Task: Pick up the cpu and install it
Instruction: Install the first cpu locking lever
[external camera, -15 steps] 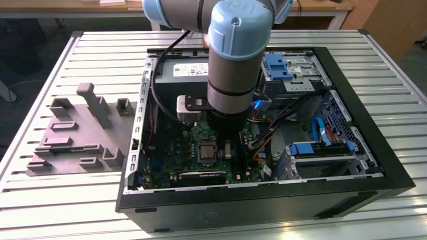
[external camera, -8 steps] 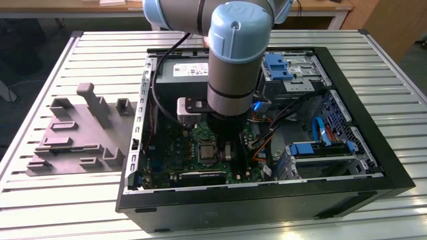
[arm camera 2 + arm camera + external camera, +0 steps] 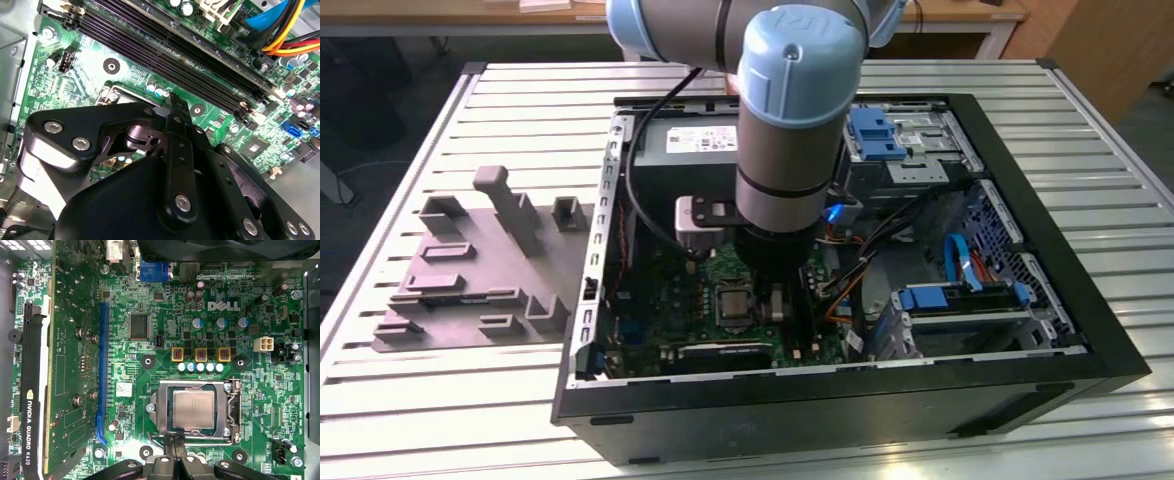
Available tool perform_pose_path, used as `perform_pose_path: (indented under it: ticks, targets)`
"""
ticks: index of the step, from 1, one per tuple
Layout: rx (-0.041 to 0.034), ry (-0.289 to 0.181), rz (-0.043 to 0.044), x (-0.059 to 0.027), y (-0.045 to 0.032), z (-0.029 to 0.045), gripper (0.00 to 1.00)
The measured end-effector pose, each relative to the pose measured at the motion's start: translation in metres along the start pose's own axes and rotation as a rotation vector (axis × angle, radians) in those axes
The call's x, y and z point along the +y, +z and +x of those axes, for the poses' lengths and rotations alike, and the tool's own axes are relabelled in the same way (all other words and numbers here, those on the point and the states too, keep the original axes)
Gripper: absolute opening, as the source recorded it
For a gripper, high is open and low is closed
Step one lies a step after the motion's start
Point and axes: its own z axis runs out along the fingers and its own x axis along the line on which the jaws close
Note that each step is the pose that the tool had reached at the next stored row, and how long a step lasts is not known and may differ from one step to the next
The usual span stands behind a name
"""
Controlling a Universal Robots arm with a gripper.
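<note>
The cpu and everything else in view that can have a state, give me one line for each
cpu: lying flat inside the socket, metal top up.
socket: frame closed over the cpu's edges, its top showing through.
pincer: free of the cpu, at the socket's edge, tips close together.
computer case: side panel off, board exposed.
grey plastic fixture: on the table beside the case, at the exterior view's left.
</note>
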Motion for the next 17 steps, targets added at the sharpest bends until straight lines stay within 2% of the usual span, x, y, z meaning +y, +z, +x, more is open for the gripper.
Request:
perform_pose_path:
  ticks: [17]
  targets:
    - [0.0002, -0.009, 0.0004, -0.0018, 0.0021, -0.0002, 0.11]
